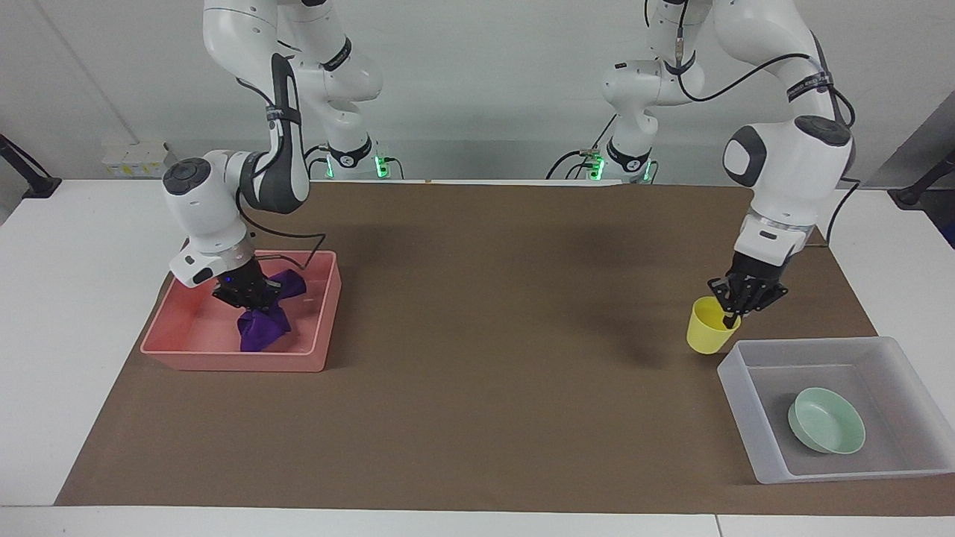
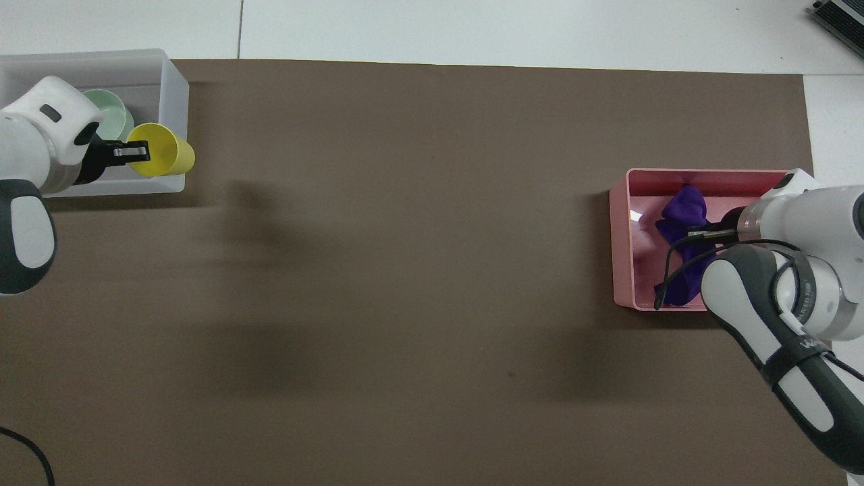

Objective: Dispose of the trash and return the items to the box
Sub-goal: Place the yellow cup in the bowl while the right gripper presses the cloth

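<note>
**Cup at the tub's corner, cloth low in the pink tray**

A brown mat (image 1: 477, 358) covers most of a white table (image 1: 67, 335), with a plain pale wall at the robots' end and green lights glowing at both arm bases. Lettering on the arm bands is too small to read.

The left gripper (image 1: 735, 309) has its fingers pinched on the rim of the yellow cup (image 1: 707, 335), one finger inside and one outside. The cup hangs tilted below them, off the mat, just beside the corner of the translucent tub (image 1: 735, 403). In the tub, below and past those fingers, lies the mint-green bowl (image 1: 827, 421).

The right gripper (image 1: 250, 298) sits low inside the pink tray (image 1: 224, 358), fingers pinched on the purple cloth (image 1: 262, 328), which bunches under them and sags to the tray floor.
</note>
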